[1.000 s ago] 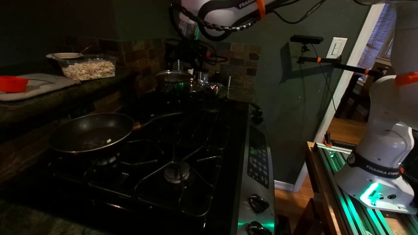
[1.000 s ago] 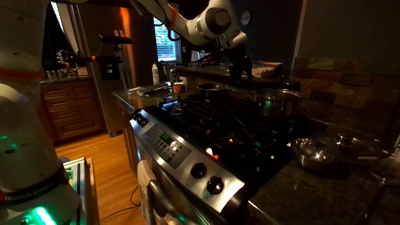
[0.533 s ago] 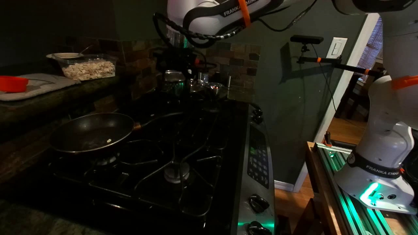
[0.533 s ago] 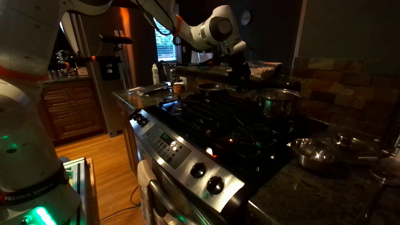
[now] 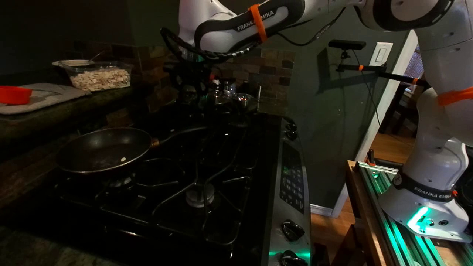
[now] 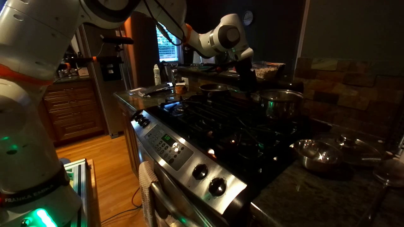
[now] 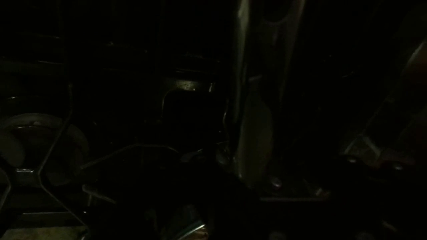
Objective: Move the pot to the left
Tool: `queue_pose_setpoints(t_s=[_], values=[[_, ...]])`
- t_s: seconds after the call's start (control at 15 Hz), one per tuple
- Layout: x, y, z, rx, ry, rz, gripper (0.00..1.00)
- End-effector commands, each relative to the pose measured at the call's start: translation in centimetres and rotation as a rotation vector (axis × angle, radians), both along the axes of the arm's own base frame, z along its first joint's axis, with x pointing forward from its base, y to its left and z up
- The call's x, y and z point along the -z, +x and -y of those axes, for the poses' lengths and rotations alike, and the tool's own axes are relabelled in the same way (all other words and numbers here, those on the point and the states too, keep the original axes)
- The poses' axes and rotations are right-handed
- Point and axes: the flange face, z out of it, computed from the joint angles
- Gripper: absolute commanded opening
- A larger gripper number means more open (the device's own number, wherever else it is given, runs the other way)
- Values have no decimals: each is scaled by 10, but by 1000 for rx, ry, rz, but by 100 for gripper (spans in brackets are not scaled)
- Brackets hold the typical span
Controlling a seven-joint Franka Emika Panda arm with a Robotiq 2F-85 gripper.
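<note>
In an exterior view, the pot is seen upright at the back of the black stove top, near the tile wall. It is round, silver and shiny, with a bright rim, and a green gleam is shown on its side. The black gripper is held near it.

In an exterior view, the pot is mostly hidden behind the gripper, well apart from the frying pan.

In the wrist view, nearly all is lost in the dark, and whether the gripper is spread wide or squeezed together cannot be told.
</note>
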Motion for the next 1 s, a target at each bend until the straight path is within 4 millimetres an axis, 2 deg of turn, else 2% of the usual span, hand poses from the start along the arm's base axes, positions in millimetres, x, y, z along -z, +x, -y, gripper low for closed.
queue_pose_setpoints(t_s=[0.0, 0.2, 0.27, 0.33, 0.4, 0.73, 0.93], values=[[3, 11, -7, 24, -8, -19, 38], [1, 11, -11, 28, -20, -34, 26], [-1, 10, -12, 32, -24, -38, 18], [-3, 10, -13, 30, -25, -40, 17], [-3, 9, -13, 33, -28, -46, 9], [-7, -1, -12, 36, -35, -65, 8], [-13, -14, -11, 42, -29, -78, 8]])
